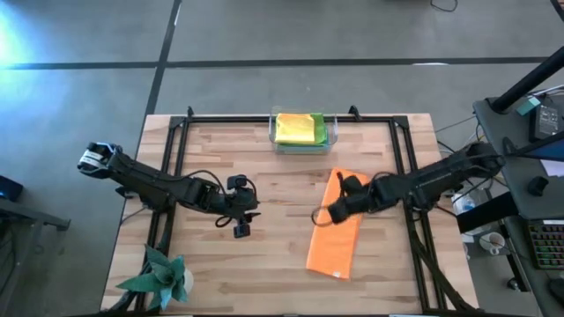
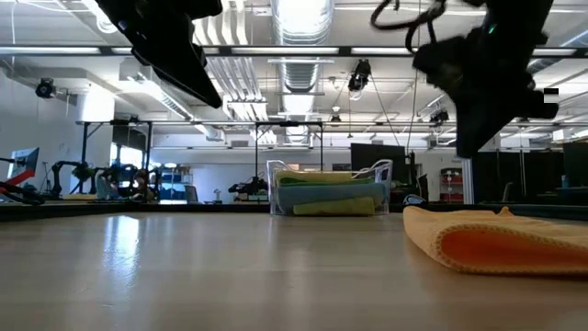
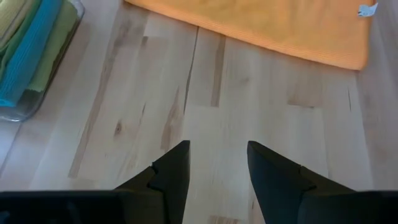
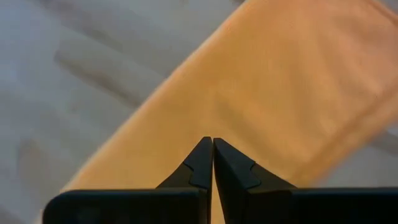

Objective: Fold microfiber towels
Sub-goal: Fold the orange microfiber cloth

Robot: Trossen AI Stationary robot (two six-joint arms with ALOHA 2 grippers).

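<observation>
An orange towel (image 1: 335, 236) lies folded into a long strip on the table, right of centre; it also shows in the low view (image 2: 501, 241). My right gripper (image 1: 330, 213) hangs above the strip's far half, shut and empty (image 4: 212, 142), and the low view shows it well clear of the cloth (image 2: 478, 83). My left gripper (image 1: 245, 220) is open and empty (image 3: 217, 163) over bare wood left of the towel (image 3: 261, 25). The yellow, green and blue towels lie stacked in a clear bin (image 1: 300, 132).
The clear bin (image 2: 331, 188) stands at the table's far edge, in the middle; it also shows in the left wrist view (image 3: 31, 62). A teal spiky ornament (image 1: 160, 278) sits at the near left corner. A black frame (image 1: 176, 132) runs along the table's sides.
</observation>
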